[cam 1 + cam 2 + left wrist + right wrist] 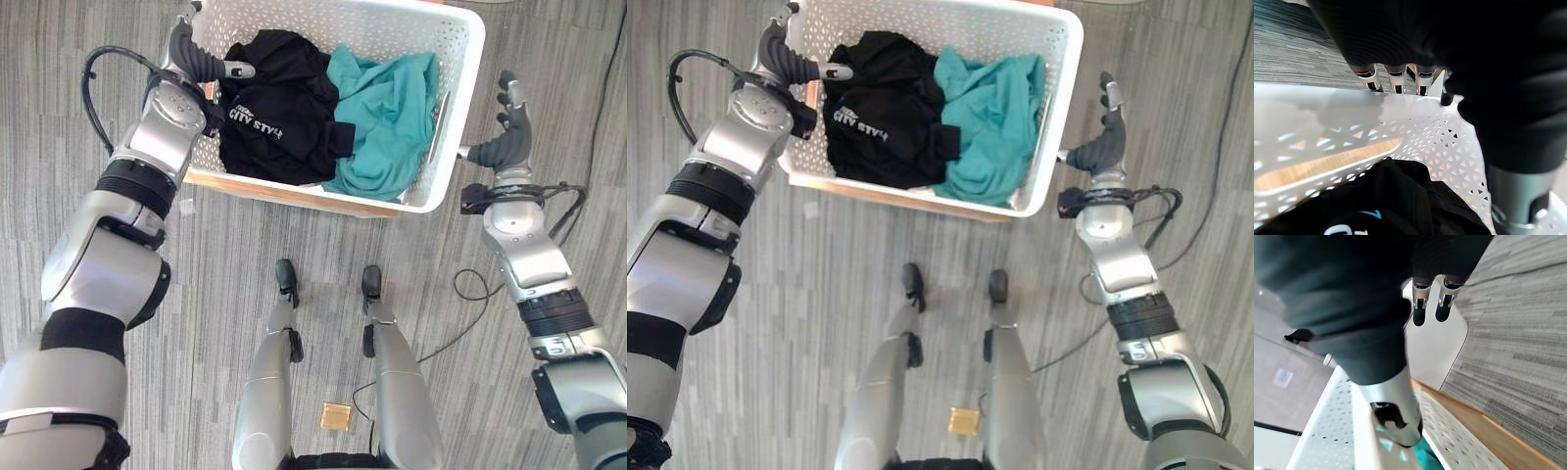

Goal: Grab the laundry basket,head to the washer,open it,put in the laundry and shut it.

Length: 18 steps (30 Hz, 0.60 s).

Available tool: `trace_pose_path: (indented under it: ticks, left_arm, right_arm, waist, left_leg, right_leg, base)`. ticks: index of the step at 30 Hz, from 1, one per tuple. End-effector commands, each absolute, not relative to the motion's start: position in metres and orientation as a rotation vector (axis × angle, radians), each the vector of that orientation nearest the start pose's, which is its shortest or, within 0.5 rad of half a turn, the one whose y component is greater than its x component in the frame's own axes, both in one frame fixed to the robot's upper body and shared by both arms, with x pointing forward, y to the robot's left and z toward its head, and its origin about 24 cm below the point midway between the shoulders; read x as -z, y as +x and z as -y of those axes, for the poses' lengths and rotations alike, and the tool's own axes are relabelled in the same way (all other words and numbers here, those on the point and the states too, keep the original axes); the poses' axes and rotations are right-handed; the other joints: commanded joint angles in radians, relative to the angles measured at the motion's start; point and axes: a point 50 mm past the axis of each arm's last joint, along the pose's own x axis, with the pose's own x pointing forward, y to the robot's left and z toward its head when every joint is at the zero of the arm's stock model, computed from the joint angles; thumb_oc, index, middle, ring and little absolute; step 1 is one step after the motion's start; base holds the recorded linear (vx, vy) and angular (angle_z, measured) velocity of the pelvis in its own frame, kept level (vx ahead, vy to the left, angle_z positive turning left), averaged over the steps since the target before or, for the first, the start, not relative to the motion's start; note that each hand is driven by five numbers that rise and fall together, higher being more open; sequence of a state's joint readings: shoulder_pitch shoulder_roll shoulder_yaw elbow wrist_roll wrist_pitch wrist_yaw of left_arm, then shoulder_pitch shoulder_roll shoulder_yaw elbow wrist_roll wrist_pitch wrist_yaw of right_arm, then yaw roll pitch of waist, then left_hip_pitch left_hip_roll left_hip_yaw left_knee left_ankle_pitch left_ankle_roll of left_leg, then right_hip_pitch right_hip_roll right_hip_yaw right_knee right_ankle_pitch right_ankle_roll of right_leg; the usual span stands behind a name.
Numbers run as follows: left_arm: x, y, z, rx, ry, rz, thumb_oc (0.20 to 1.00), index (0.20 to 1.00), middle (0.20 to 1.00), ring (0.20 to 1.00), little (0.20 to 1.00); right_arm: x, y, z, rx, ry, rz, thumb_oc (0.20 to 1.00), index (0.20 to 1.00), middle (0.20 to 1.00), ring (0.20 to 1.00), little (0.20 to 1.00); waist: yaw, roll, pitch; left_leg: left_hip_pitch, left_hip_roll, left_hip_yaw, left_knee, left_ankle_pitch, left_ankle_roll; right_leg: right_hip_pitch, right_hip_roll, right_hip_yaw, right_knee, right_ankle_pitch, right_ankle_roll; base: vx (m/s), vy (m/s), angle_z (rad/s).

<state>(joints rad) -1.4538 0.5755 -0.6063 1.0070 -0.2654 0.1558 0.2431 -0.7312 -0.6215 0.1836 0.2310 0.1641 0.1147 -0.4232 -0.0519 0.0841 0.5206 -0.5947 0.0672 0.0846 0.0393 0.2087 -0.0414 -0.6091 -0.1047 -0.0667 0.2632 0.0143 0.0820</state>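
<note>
Fingers (1396, 81) beside white perforated laundry basket (460, 59)

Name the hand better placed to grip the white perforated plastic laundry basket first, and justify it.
Left. The left hand already rests its fingers over the white perforated plastic laundry basket rim, thumb inside. The right hand stands open beside the opposite wall, apparently not yet hooked on.

Silver-grey arms, black joint bands, dark ribbed wrist covers.
</note>
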Motion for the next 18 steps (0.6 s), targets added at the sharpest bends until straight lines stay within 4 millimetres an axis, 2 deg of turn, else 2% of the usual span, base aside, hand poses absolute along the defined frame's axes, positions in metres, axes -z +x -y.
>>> trace_pose_path:
  ticks: [1, 4, 9, 13, 18]
  left_arm:
    - [-0.307, 0.422, -0.17, -0.225, 0.633, 0.279, 1.0, 1.0, 1.0, 1.0, 1.0]
    - [-0.327, 0.409, -0.171, -0.215, 0.611, 0.421, 1.0, 1.0, 1.0, 1.0, 1.0]
    - [-0.336, 0.39, -0.186, -0.222, 0.583, 0.551, 1.0, 1.0, 1.0, 1.0, 1.0]
    - [-0.334, 0.38, -0.195, -0.257, 0.61, 0.6, 1.0, 1.0, 1.0, 1.0, 1.0]
    - [-0.321, 0.386, -0.207, -0.325, 0.646, 0.517, 1.0, 1.0, 1.0, 1.0, 1.0]
  right_arm:
    - [-0.25, 0.34, 0.214, 0.323, -0.389, 0.583, 1.0, 1.0, 1.0, 1.0, 1.0]
    - [-0.243, 0.34, 0.222, 0.338, -0.427, 0.542, 1.0, 1.0, 1.0, 1.0, 1.0]
    - [-0.233, 0.341, 0.238, 0.384, -0.437, 0.485, 1.0, 1.0, 1.0, 1.0, 1.0]
    - [-0.234, 0.34, 0.244, 0.415, -0.439, 0.487, 1.0, 1.0, 1.0, 1.0, 1.0]
    - [-0.232, 0.339, 0.239, 0.401, -0.434, 0.494, 1.0, 1.0, 1.0, 1.0, 1.0]
  waist:
    - [0.0, 0.001, -0.051]
    - [0.012, 0.004, -0.052]
    - [0.024, 0.005, -0.058]
    - [0.028, 0.003, -0.063]
    - [0.02, -0.002, -0.063]
  left_leg:
    - [-0.058, 0.065, -0.049, 0.112, -0.103, -0.066]
    - [-0.059, 0.061, -0.053, 0.11, -0.104, -0.067]
    - [-0.063, 0.056, -0.055, 0.11, -0.101, -0.068]
    - [-0.064, 0.056, -0.054, 0.11, -0.108, -0.072]
    - [-0.066, 0.058, -0.051, 0.106, -0.108, -0.072]
  right_leg:
    - [0.046, -0.098, -0.055, -0.073, 0.006, 0.056]
    - [0.047, -0.099, -0.059, -0.07, 0.003, 0.055]
    - [0.047, -0.101, -0.064, -0.074, 0.006, 0.052]
    - [0.046, -0.101, -0.062, -0.071, -0.001, 0.052]
    - [0.037, -0.1, -0.061, -0.066, -0.002, 0.05]
  base:
    - [0.0, 0.0, 0.0]
    - [0.01, -0.004, 0.01]
    - [0.02, 0.004, 0.08]
    - [0.0, 0.003, 0.01]
    - [0.0, 0.0, 0.0]
